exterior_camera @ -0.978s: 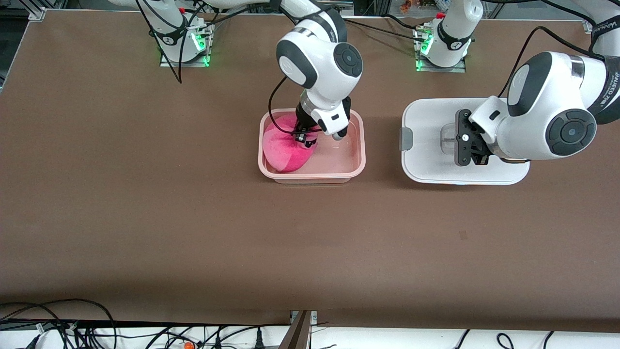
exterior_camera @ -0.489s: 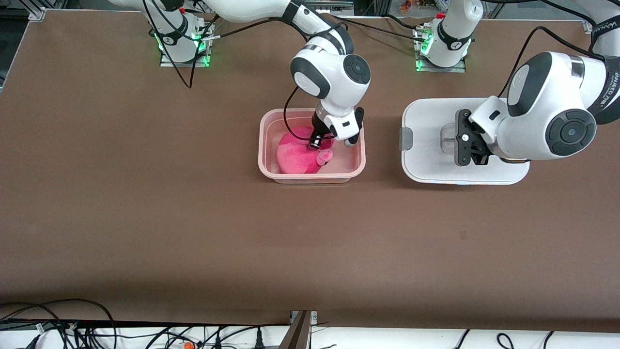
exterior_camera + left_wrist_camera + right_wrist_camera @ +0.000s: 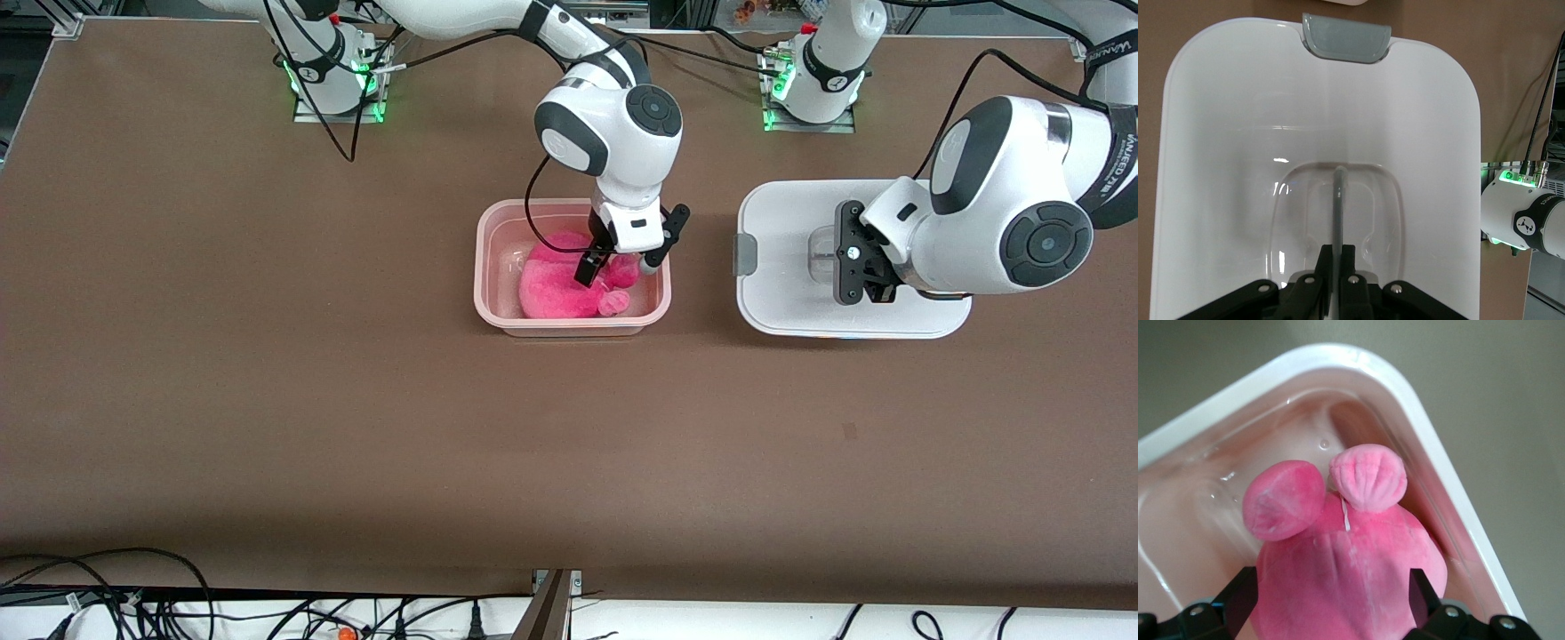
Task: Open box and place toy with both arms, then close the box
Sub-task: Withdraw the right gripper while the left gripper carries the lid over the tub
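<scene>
The pale pink box [image 3: 487,267] stands open at mid table, its rim also in the right wrist view [image 3: 1425,420]. The bright pink plush toy [image 3: 556,286] lies inside it, ears up in the right wrist view [image 3: 1351,547]. My right gripper [image 3: 620,264] is open just above the toy, its fingers astride the toy's body [image 3: 1331,603] without pinching it. The white lid [image 3: 782,298] is held up in the air beside the box toward the left arm's end. My left gripper [image 3: 849,267] is shut on the lid's clear centre handle [image 3: 1338,193], as the left wrist view [image 3: 1337,257] shows.
A grey clip [image 3: 745,256] sits on the lid's edge facing the box, also in the left wrist view [image 3: 1346,39]. The arm bases with green lights [image 3: 338,84] [image 3: 805,89] stand farthest from the camera. Cables [image 3: 133,596] lie past the nearest table edge.
My right gripper carried the toy across the box toward the left arm's end, then opened; the toy now lies loose in the box. The left gripper and lid have not moved.
</scene>
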You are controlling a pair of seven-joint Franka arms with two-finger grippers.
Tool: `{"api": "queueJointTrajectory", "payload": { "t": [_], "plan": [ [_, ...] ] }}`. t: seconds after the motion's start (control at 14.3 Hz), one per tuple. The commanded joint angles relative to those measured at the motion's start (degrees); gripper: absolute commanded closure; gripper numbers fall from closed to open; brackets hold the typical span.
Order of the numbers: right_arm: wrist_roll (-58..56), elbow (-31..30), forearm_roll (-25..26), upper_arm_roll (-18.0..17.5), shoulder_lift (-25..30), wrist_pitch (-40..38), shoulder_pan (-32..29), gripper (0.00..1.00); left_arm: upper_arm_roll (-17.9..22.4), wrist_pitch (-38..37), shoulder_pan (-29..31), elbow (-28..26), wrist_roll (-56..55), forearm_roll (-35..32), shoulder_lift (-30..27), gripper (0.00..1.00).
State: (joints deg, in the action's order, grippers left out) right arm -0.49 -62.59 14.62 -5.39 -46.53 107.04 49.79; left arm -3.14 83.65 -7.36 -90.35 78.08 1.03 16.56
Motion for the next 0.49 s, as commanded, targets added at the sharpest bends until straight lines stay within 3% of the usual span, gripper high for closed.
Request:
{"api": "queueJointTrajectory", "payload": {
  "t": [0.0, 0.21, 0.42],
  "plan": [
    [0.58, 0.1, -3.45, 1.16, 3.8, -3.92, -1.0, 0.0, -0.11, -1.48, -0.2, 2.02, 0.76, 0.28, 0.67, 1.0],
    [-0.03, 0.18, -7.32, 1.44, 9.6, -9.39, -10.46, 0.0, -0.99, -1.48, -0.72, 2.46, 1.12, 0.37, 0.67, 1.0],
    [-0.91, 0.1, -10.13, 1.43, 16.1, -15.34, -17.77, 0.0, -1.69, -1.21, -3.7, 6.66, -1.86, 2.04, 3.91, 1.0]
  ]
}}
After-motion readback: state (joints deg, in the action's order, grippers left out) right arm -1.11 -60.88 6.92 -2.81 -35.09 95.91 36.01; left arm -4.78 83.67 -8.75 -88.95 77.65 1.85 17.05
